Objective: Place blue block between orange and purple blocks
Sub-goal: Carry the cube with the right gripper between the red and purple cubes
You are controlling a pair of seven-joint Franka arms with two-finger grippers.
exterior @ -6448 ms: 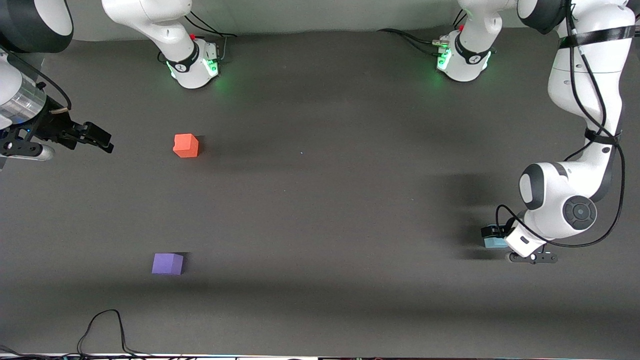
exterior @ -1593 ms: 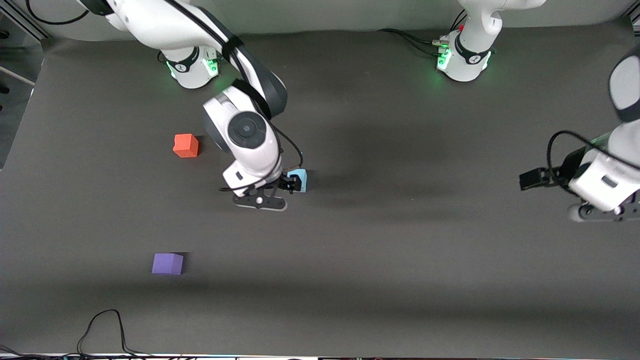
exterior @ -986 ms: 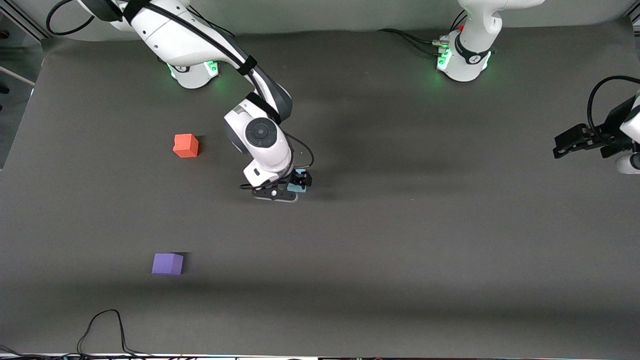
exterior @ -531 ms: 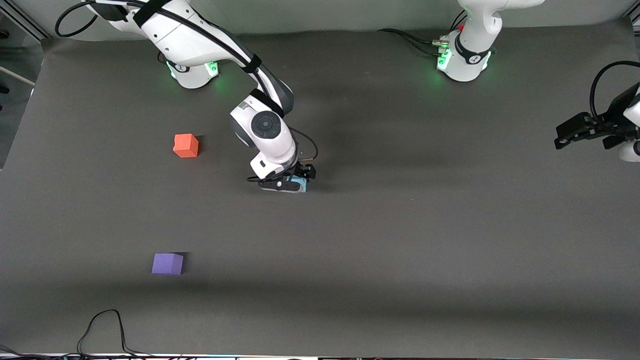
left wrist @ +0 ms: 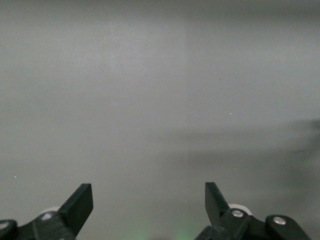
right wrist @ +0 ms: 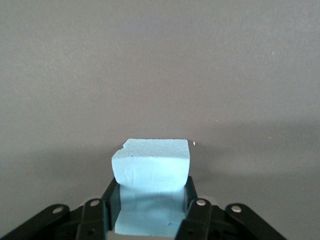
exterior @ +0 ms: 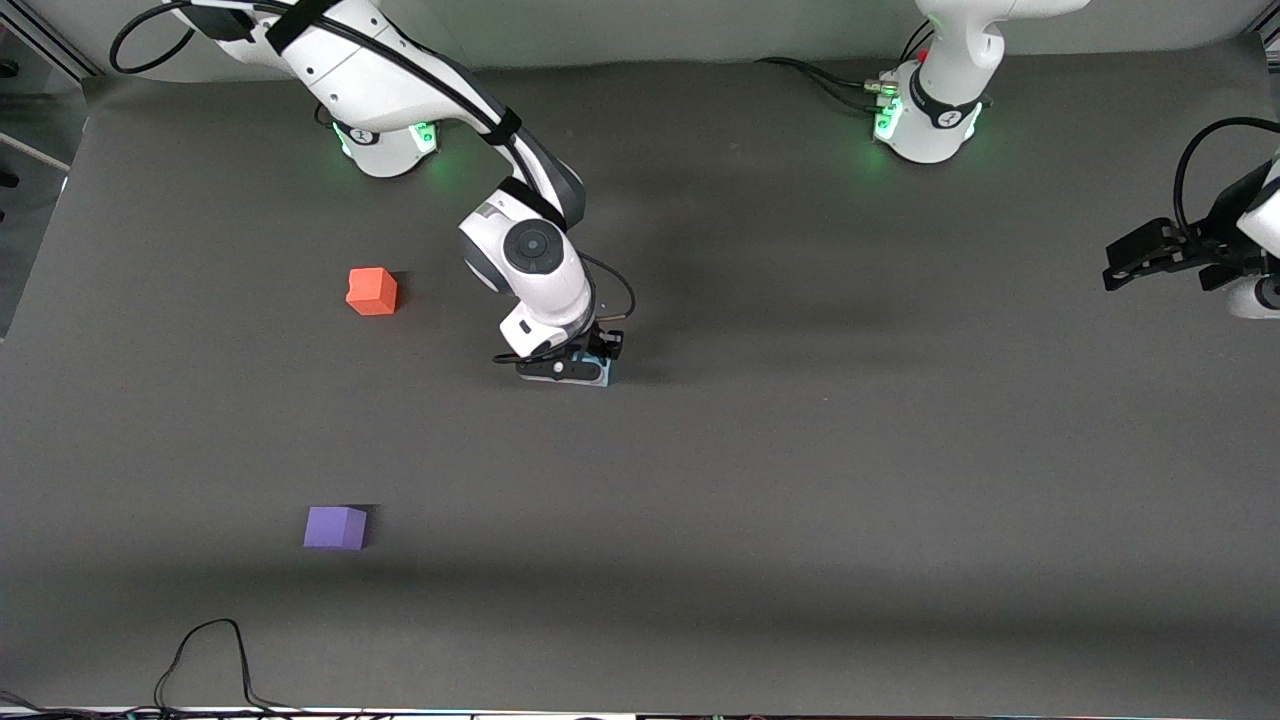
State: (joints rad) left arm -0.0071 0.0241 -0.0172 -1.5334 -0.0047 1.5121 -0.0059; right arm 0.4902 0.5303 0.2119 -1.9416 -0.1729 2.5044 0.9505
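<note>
Nearest the front camera, the violet-purple matte cube sits on the dark grey table mat. Farther from the camera, mid-table, the right gripper pinches the pale sky-blue matte cube down at the mat. The orange-red matte cube lies farther still, toward the right arm's end, while the left gripper waits over its own end, fingers spread.

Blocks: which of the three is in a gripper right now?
The blue block, shut between the right gripper's fingers. The orange block and purple block sit untouched.
</note>
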